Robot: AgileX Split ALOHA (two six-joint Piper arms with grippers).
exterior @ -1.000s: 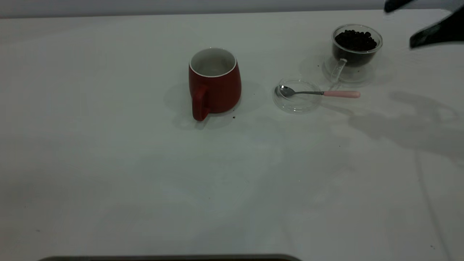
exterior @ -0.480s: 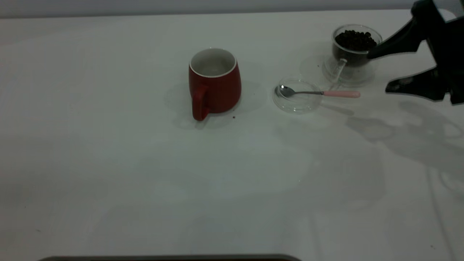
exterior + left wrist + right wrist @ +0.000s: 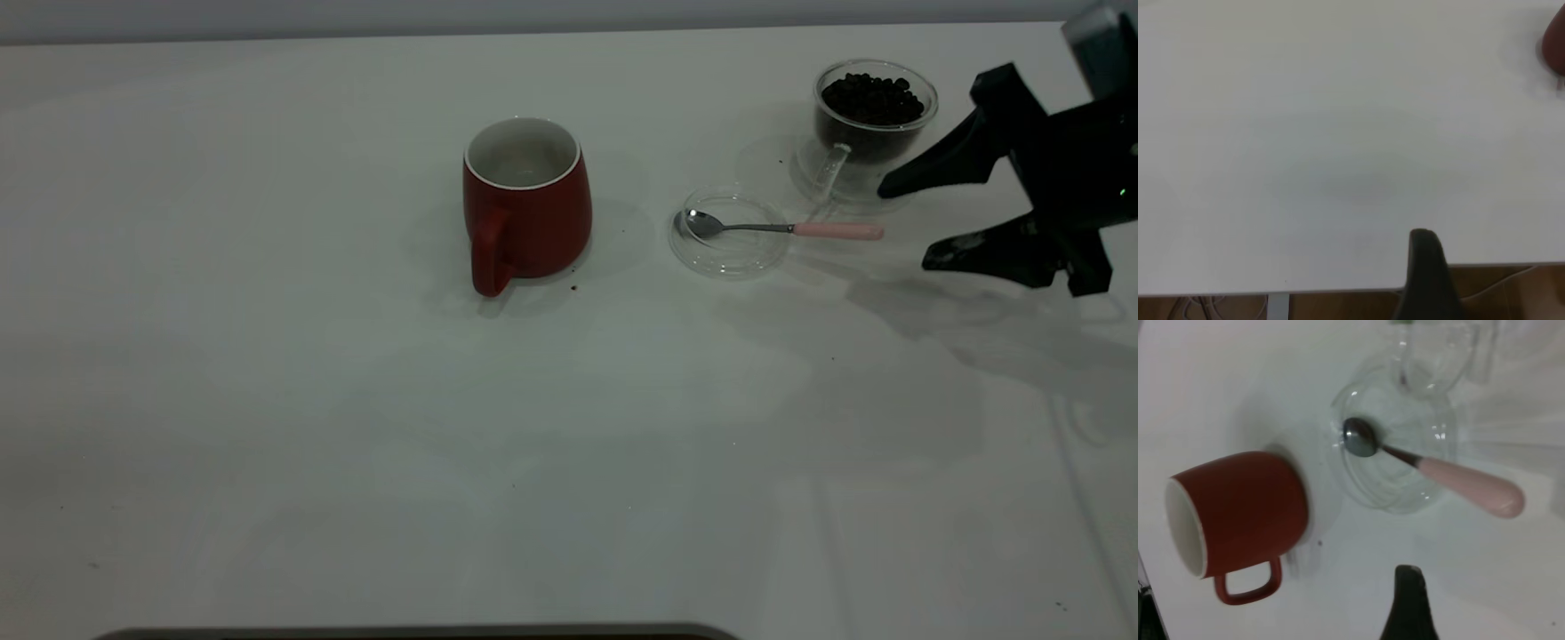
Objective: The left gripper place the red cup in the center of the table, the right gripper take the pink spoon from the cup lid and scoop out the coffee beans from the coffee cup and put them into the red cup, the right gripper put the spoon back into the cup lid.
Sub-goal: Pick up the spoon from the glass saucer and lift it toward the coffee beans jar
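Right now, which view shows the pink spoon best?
The right wrist view: the pink spoon is large near its middle, bowl in the cup lid. The exterior view shows it small; the left wrist view shows none of it.

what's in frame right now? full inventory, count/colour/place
red cup: 1, dark red with white inside, upright near the table's middle, handle toward the camera, nothing visible inside.
cup lid: 1, clear glass, right of the red cup.
pink spoon: 1, steel bowl in the cup lid, pink handle sticking out past its rim to the right.
coffee cup: 1, clear glass, far right, behind the lid.
coffee beans: one heap, dark brown, in the coffee cup.
table: 1, white, a few dark specks.
right gripper: 1, black, fingers open, right of the spoon handle, holding nothing.
left gripper: one black finger seen in the left wrist view, at the table edge.
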